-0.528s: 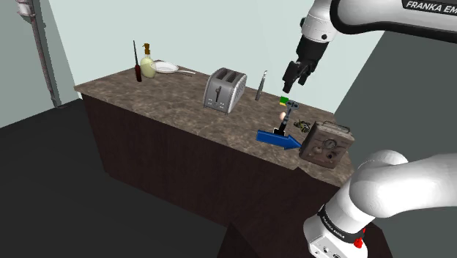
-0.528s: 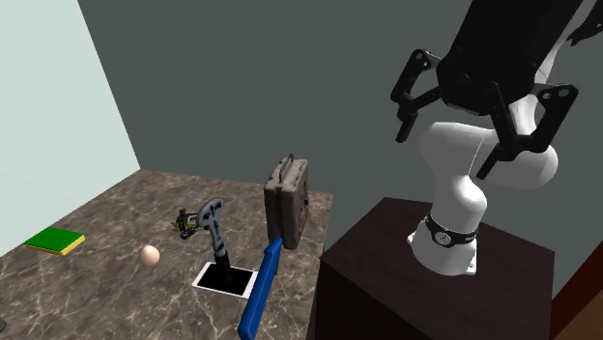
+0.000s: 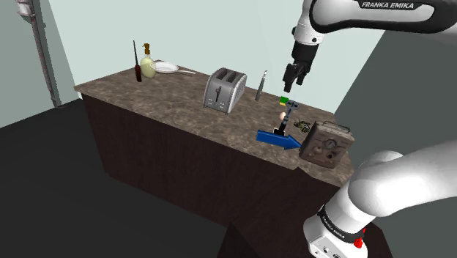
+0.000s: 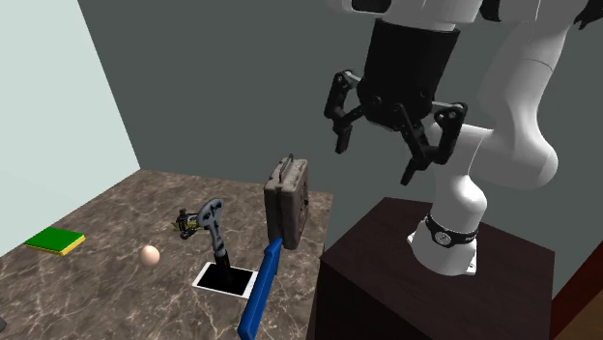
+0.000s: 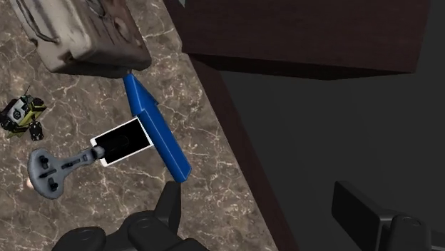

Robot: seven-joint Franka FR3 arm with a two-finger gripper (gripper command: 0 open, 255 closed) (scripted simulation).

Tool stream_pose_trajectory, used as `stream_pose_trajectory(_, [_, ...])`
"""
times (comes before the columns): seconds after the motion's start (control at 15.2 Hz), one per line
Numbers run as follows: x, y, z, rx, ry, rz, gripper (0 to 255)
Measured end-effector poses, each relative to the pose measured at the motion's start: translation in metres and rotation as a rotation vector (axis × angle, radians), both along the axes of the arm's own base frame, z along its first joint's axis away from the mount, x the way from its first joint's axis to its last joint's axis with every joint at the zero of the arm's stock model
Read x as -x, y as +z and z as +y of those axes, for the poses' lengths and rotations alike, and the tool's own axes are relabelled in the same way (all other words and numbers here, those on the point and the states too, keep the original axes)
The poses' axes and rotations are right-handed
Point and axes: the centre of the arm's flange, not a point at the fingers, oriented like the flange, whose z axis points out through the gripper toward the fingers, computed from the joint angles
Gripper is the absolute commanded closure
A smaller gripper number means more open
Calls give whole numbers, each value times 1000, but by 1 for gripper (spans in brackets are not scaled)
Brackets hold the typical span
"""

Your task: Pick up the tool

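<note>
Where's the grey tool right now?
In the second exterior view the tool stands on a black card, with a toy at its left and a blue bar at its right.

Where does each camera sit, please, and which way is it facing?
Shoulder view: beside and behind the stand, looking down along the counter; the arm and gripper show.
Second exterior view: over the counter, facing the arm; the open gripper and white arm show.
Wrist view: on the hand, looking down at the counter edge; both fingers show.
All three share the grey tool, blue wedge and brown case.
</note>
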Motion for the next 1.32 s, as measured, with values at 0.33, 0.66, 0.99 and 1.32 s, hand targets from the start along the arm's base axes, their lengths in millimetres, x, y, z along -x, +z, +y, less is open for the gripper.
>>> stream_pose_trajectory(0.33, [-42,-25,-54,-4,34,111,0])
stream_pose_trajectory(0.66, [-84,-57,-107,-8,66,223,0])
stream_pose_trajectory(0.99, [-121,-92,-161,-11,99,334,0])
stream_pose_trajectory(1.32, [-158,-131,-215,-15,132,446,0])
